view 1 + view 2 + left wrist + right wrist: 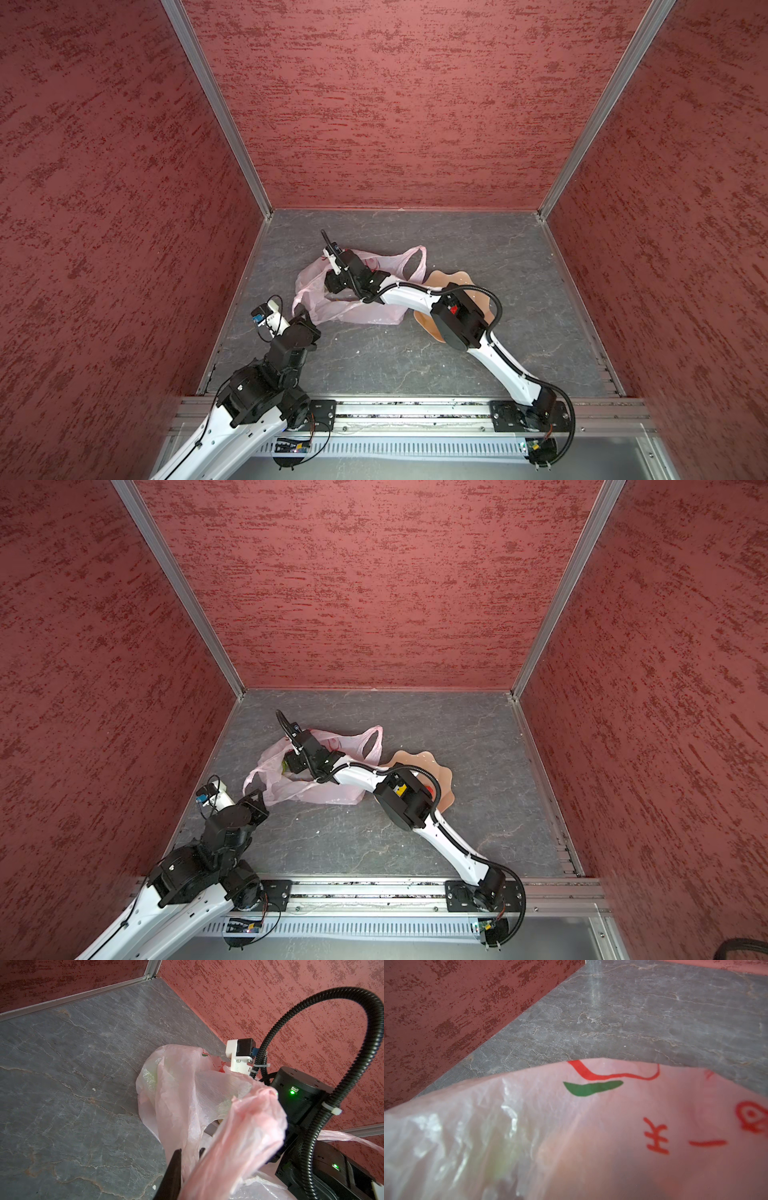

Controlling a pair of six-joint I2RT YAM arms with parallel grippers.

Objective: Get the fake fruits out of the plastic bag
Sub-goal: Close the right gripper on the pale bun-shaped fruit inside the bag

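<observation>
The pale-pink plastic bag [374, 313] [324, 796] lies crumpled left of the floor's centre, its mouth held apart. My left gripper [302, 312] [190, 1153] is shut on the bag's near-left rim, and pink film [176, 1095] is pinched between its dark fingers [176, 1159]. My right gripper [331, 288] [291, 764] reaches across into the bag's mouth with its fingertips hidden inside. Bag film [612, 1126] fills the lower half of the right wrist view and covers the jaws. Of the fake fruits, only a yellow-green patch [286, 766] shows in the mouth, with a greenish blur [149, 1078] [500, 1157] behind the film.
A peach wavy-edged dish [455, 276] [415, 757] sits right of the bag, partly under my right forearm. Red textured walls close in the grey stone floor [478, 353] on three sides. An aluminium rail [415, 409] runs along the front edge.
</observation>
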